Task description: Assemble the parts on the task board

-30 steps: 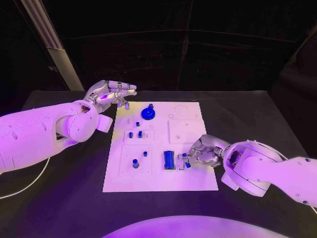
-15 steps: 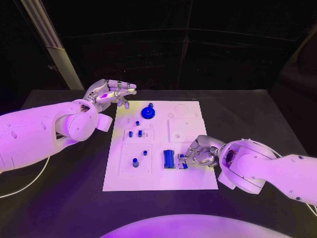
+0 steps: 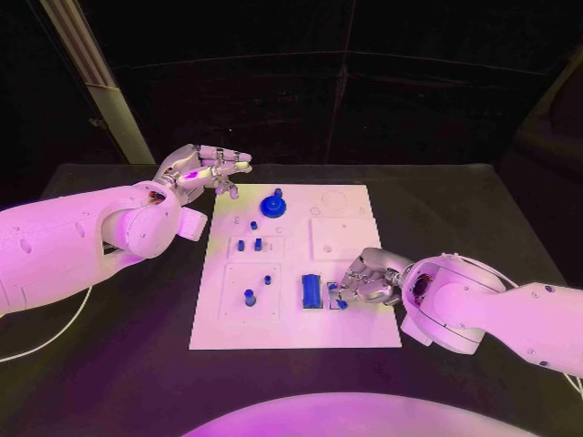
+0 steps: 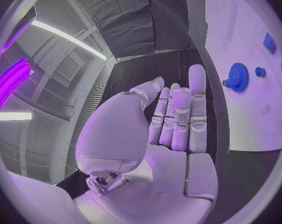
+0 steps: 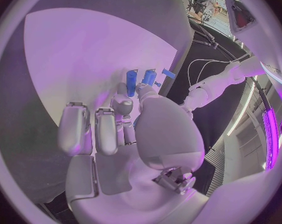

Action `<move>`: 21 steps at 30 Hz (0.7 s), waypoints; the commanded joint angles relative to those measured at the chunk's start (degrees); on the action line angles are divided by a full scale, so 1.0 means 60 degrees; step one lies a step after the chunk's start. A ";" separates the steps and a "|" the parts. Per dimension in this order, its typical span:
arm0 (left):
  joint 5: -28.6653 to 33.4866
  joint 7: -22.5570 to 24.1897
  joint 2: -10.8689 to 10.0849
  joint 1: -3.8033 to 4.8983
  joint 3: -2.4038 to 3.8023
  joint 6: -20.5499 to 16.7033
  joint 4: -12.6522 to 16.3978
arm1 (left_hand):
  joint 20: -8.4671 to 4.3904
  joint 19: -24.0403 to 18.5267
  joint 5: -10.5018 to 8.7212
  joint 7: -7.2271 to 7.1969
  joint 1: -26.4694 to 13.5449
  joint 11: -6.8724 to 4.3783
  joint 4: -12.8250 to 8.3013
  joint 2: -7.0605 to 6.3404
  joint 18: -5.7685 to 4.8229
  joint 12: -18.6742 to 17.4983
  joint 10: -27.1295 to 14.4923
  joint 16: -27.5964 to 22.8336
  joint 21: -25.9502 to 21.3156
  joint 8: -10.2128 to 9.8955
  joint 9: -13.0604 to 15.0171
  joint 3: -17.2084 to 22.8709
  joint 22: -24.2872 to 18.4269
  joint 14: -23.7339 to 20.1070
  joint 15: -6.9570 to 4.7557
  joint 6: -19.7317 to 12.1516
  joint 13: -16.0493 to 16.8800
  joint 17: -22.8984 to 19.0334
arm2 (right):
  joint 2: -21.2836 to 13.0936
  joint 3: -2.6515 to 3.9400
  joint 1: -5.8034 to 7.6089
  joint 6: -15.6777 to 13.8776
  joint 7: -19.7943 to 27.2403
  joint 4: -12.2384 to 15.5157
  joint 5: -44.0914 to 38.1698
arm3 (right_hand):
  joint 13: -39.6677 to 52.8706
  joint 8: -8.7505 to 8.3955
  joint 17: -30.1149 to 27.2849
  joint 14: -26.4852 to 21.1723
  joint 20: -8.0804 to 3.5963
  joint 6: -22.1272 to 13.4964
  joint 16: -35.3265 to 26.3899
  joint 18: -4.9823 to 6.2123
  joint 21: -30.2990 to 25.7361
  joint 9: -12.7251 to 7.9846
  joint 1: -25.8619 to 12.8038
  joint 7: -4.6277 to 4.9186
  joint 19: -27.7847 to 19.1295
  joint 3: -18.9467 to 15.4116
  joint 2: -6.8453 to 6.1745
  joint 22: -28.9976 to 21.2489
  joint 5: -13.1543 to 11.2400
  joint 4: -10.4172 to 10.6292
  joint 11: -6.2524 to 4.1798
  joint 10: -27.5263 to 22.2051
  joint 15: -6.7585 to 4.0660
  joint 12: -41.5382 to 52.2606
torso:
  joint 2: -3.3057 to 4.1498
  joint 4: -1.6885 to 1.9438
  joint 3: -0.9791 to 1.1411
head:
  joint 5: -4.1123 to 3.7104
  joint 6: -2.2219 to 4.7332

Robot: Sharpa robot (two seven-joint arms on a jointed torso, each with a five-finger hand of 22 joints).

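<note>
the left hand (image 3: pixel 202 170) is held raised off the far left corner of the task board (image 3: pixel 371 332), fingers loosely apart and nothing gripped, seemingly parked clear of the work. just beside it on the board a blue gear (image 3: pixel 274 208) is seated. further right, a long blue block (image 3: pixel 311 291) stands near the board's front. at its right side a small blue part (image 3: pixel 335 297) is met by the fingertips of the right hand (image 3: pixel 371 280), which is held above the board, presumably to seat that part. whether the part is pinched or merely touched cannot be told.
</note>
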 commanded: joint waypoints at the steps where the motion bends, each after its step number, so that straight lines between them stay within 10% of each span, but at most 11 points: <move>1: 0.0023 0.0026 -0.0013 0.0016 0.0006 0.0075 0.0028 | 0.0023 -0.0010 0.0056 0.0063 0.0009 -0.0009 0.0016 0.0078 0.0137 0.0013 -0.0041 0.0000 -0.0066 0.0051 -0.0005 -0.0052 -0.0013 -0.0053 0.0021 -0.0027 -0.0014 -0.0010 | 0.0014 -0.0005 0.0005 0.0070 -0.0154 -0.0020 -0.0295 | 0.0021 0.0035 0.0261 0.0566 -0.0028 0.0029 0.0041 -0.0133 0.0016 0.0022 -0.0132 0.0030 0.0017 -0.0011 -0.0010 0.0008 -0.0133 0.0082 -0.0017 0.0084 -0.0067 0.0042 | 0.0004 -0.0009 0.0003 | -0.0002 0.0010; 7: 0.0023 0.0025 -0.0011 0.0017 0.0006 0.0073 0.0027 | 0.0023 -0.0006 0.0056 0.0063 0.0012 -0.0009 0.0018 0.0082 0.0137 0.0027 -0.0045 0.0005 -0.0072 0.0056 -0.0004 -0.0055 -0.0018 -0.0053 0.0021 -0.0027 -0.0014 -0.0014 | 0.0046 -0.0005 0.0005 0.0023 -0.0037 -0.0027 -0.0364 | 0.0121 0.0099 0.0293 0.0574 -0.0032 0.0076 0.0060 -0.0143 0.0038 0.0091 -0.0486 0.0026 0.0035 -0.0233 0.0041 0.0054 -0.0516 0.0281 -0.0015 0.0162 -0.0065 0.0166 | 0.0003 -0.0003 0.0001 | -0.0010 0.0000; 13: 0.0023 0.0028 -0.0009 0.0017 0.0006 0.0073 0.0024 | 0.0023 -0.0006 0.0056 0.0063 0.0012 -0.0009 0.0018 0.0082 0.0137 0.0027 -0.0045 0.0005 -0.0072 0.0056 -0.0004 -0.0055 -0.0018 -0.0053 0.0021 -0.0027 -0.0014 -0.0014 | 0.0070 -0.0005 0.0004 0.0077 0.0067 -0.0024 -0.0457 | 0.0288 0.0178 0.0356 0.0588 -0.0039 0.0110 0.0098 -0.0157 0.0083 0.0203 -0.1388 -0.0012 0.0070 -0.0964 0.0282 0.0144 -0.2713 0.0333 -0.0038 0.0265 -0.0084 0.0354 | -0.0002 -0.0004 0.0001 | -0.0017 0.0000; 21: 0.0023 0.0029 -0.0009 0.0017 0.0006 0.0077 0.0024 | 0.0023 -0.0006 0.0056 0.0063 0.0012 -0.0009 0.0018 0.0082 0.0137 0.0027 -0.0045 0.0005 -0.0072 0.0056 -0.0004 -0.0055 -0.0018 -0.0053 0.0021 -0.0027 -0.0014 -0.0014 | 0.0069 -0.0005 0.0004 0.0260 0.0158 0.0012 -0.0490 | 0.0677 0.0262 0.0481 0.0616 -0.0059 0.0237 0.0187 -0.0186 0.0174 0.0274 -0.1406 -0.0078 0.0131 -0.1115 0.0544 0.0305 -0.2639 0.0314 -0.0092 0.0477 -0.0121 0.0838 | -0.0001 -0.0010 0.0005 | -0.0027 -0.0012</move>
